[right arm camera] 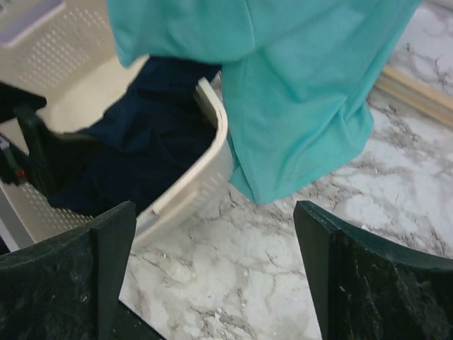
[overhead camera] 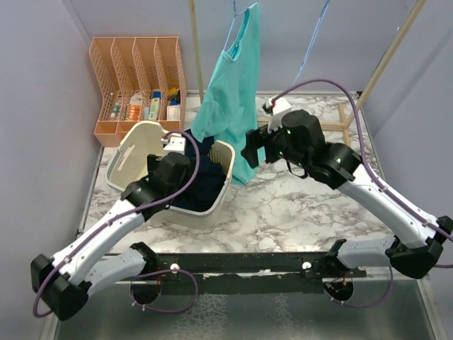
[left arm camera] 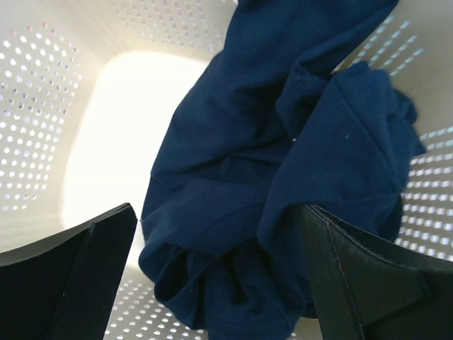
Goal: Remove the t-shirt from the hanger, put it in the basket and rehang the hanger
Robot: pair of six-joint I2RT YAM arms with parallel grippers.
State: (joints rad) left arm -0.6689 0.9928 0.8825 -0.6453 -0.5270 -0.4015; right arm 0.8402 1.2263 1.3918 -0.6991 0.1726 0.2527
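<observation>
A teal t-shirt [overhead camera: 237, 85] hangs from a thin blue hanger [overhead camera: 231, 30] at the back, and its lower edge droops beside the white basket [overhead camera: 134, 152]. My right gripper [overhead camera: 251, 152] stands open just right of the shirt's hem. In the right wrist view the teal t-shirt [right arm camera: 297, 106] hangs ahead of the open right gripper [right arm camera: 216, 248], with only marble between the fingers. My left gripper [overhead camera: 152, 166] is inside the basket and open. There the left gripper [left arm camera: 219, 234] straddles a crumpled navy garment [left arm camera: 283, 156] lying loose on the basket floor.
An orange file organiser [overhead camera: 138, 78] with small items stands at the back left. Wooden frame rods [overhead camera: 386, 64] slant at the back right, with a second blue hanger [overhead camera: 315, 35] beside them. The basket rim [right arm camera: 198, 177] lies close to the shirt's hem on the marble table [overhead camera: 297, 212].
</observation>
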